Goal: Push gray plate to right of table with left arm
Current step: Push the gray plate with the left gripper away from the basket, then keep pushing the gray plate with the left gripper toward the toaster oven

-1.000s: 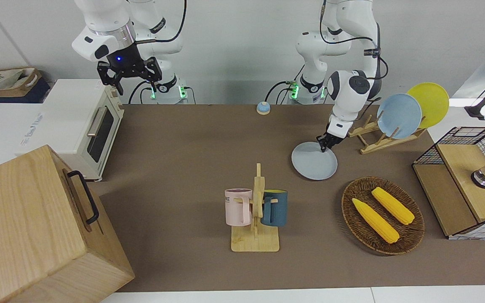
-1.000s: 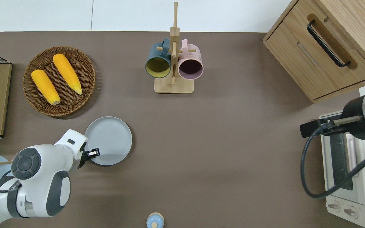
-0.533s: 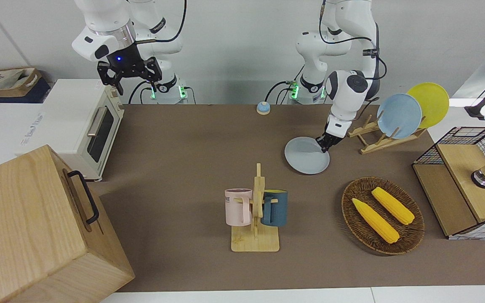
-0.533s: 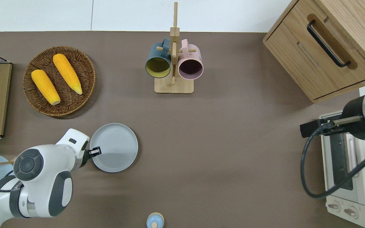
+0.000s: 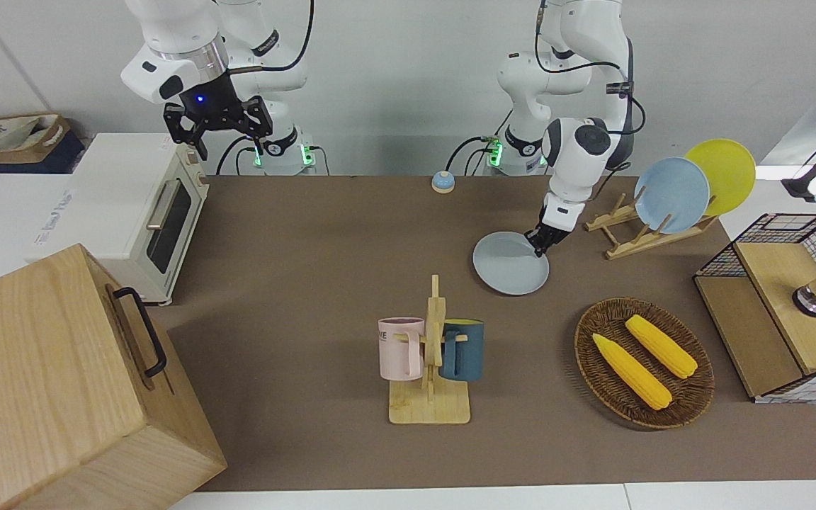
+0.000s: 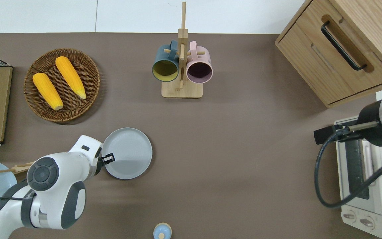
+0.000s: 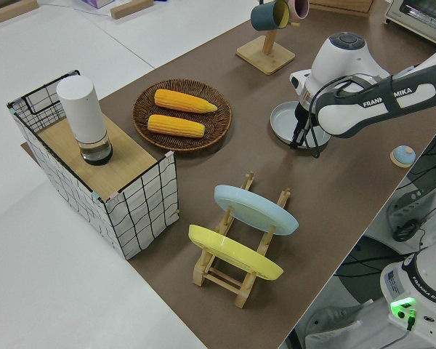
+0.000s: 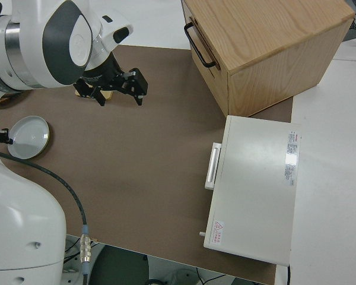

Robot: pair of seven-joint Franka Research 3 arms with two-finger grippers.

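Note:
The gray plate [image 5: 509, 264] [image 6: 127, 153] [image 7: 291, 122] lies flat on the brown table [image 5: 309, 234], nearer to the robots than the wicker basket. My left gripper [image 5: 540, 246] [image 6: 108, 158] is shut and low at the table top. Its tip touches the plate's rim on the side toward the left arm's end. It holds the plate by its rim. My right gripper [image 5: 217, 127] is parked with its fingers open.
A mug rack [image 6: 181, 71] stands mid-table, farther from the robots. The wicker basket with two corn cobs [image 6: 61, 84], a dish rack with a sky-blue and a yellow plate [image 5: 670, 205] and a wire basket [image 5: 783, 304] fill the left arm's end. A toaster oven [image 5: 146, 212], a wooden drawer box [image 5: 61, 382] and a small blue bell [image 5: 442, 182] also stand here.
The gray plate has slid toward the right arm's end of the table and slightly nearer to the robots. My left gripper followed against its rim. The right arm has not moved.

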